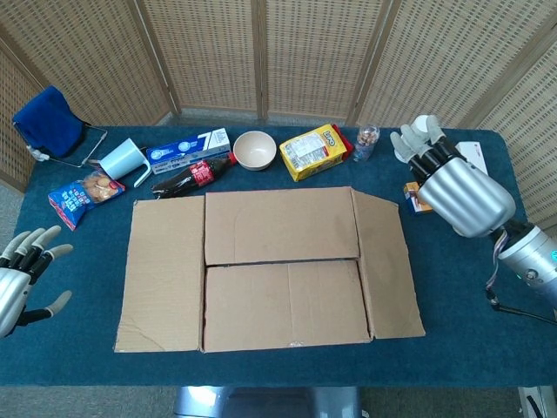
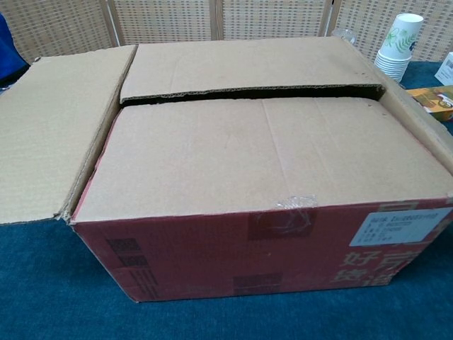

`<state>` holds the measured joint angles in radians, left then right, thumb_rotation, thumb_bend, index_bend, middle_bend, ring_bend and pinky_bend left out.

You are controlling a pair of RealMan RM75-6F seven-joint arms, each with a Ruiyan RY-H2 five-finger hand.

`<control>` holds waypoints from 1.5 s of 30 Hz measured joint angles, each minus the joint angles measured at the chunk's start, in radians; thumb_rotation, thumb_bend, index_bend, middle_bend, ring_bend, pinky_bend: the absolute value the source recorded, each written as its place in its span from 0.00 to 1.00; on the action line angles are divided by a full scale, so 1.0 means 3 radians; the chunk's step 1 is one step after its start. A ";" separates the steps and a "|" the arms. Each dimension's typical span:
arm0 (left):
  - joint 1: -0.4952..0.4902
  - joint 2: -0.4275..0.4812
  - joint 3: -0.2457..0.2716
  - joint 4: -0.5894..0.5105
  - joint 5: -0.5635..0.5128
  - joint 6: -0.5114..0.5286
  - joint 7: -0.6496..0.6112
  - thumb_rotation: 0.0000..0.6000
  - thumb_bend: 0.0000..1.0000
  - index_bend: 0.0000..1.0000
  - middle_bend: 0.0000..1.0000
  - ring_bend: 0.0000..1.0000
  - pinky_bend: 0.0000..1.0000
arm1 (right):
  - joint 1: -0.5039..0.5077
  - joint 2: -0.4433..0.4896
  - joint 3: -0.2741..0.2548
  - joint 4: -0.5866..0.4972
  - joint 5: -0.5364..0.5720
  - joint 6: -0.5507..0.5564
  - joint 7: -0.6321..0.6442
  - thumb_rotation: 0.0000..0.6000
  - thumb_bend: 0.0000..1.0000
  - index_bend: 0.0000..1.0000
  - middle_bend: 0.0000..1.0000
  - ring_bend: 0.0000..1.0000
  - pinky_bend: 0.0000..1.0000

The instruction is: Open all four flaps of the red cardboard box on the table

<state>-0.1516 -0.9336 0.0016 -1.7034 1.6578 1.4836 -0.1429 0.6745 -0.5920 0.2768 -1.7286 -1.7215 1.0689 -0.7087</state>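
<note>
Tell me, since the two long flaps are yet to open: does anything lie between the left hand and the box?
Nothing visible does. Only bare blue table lies between the left hand and the red cardboard box, whose opened left flap comes first.

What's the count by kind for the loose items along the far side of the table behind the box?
Cups: 2, light blue plastic cup, white paper cup stack
Bowls: 1, cream bowl
Bottles: 1, cola bottle
Snack bags: 2, yellow bag, blue bag
Cartons: 3, blue-white, white, orange
Jars: 1, small jar
Total: 10
</note>
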 measured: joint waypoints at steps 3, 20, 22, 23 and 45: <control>-0.0001 -0.0004 0.0004 0.0009 0.0009 0.0007 -0.0027 0.94 0.00 0.20 0.02 0.00 0.08 | -0.0132 -0.0231 -0.0014 0.0007 0.0051 0.0301 0.0127 1.00 0.32 0.37 0.13 0.02 0.26; 0.0006 -0.0119 -0.0018 0.0091 0.0096 0.0138 0.0016 0.95 0.00 0.20 0.02 0.00 0.08 | -0.0626 -0.0474 -0.0325 -0.0111 0.0140 0.0708 0.1335 1.00 0.35 0.31 0.22 0.14 0.29; -0.0006 -0.0138 -0.0014 0.0094 0.0104 0.0115 0.0034 0.94 0.00 0.20 0.01 0.00 0.08 | -0.0669 -0.0506 -0.0396 -0.0122 0.0067 0.0724 0.1314 1.00 0.35 0.30 0.22 0.13 0.29; -0.0013 -0.0147 -0.0012 0.0095 0.0108 0.0103 0.0042 0.94 0.01 0.20 0.01 0.00 0.08 | -0.0687 -0.0524 -0.0425 -0.0134 0.0045 0.0725 0.1316 1.00 0.35 0.29 0.21 0.12 0.29; 0.0022 -0.0152 0.0037 0.0045 0.0276 0.0255 0.0069 1.00 0.01 0.15 0.00 0.00 0.09 | -0.0490 -0.1109 -0.0447 -0.0609 0.0351 0.0187 0.1128 0.94 0.30 0.06 0.06 0.00 0.21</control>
<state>-0.1449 -0.9790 0.0127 -1.6899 1.7404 1.5600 -0.1223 0.5275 -0.9247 0.1426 -1.9114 -1.6163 1.1251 -0.3704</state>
